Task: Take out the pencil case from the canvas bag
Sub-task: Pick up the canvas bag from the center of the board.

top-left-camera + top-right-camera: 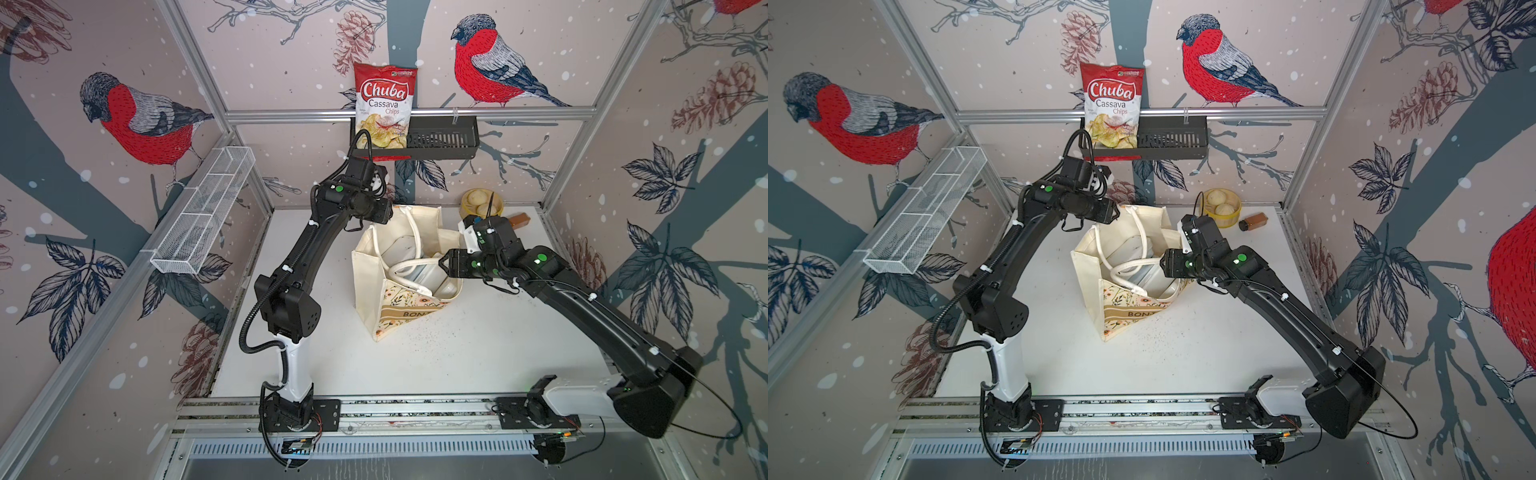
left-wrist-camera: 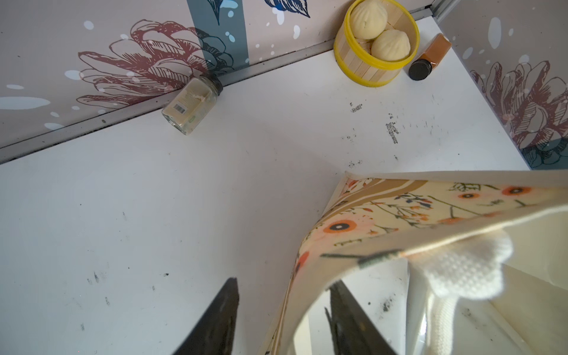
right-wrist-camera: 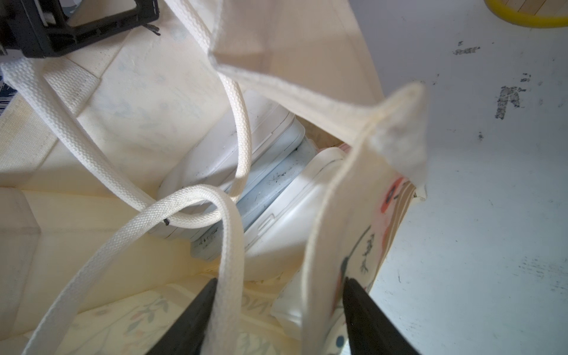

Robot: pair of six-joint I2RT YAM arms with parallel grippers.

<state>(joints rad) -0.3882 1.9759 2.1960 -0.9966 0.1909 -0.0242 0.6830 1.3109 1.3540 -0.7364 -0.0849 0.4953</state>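
The canvas bag [image 1: 409,309] [image 1: 1129,307] stands open in the middle of the white table, with its loop handles [image 1: 411,266] fallen into the mouth. Inside lies the pencil case [image 3: 276,184] [image 1: 419,272], white and pale blue, partly under a handle [image 3: 230,246]. My left gripper [image 2: 284,281] [image 1: 384,218] is open at the bag's far left rim [image 2: 399,209], one finger outside the floral wall and one inside. My right gripper [image 3: 280,280] [image 1: 442,264] is open at the right rim, with a handle and the bag's edge between its fingers.
A yellow steamer basket with buns [image 1: 482,203] [image 2: 376,46] and a brown bottle [image 1: 519,220] [image 2: 430,58] sit in the far right corner. A glass jar [image 2: 192,104] lies by the back wall. A chips bag [image 1: 384,104] stands in the black shelf [image 1: 444,143]; a white wire basket [image 1: 203,212] hangs at the left.
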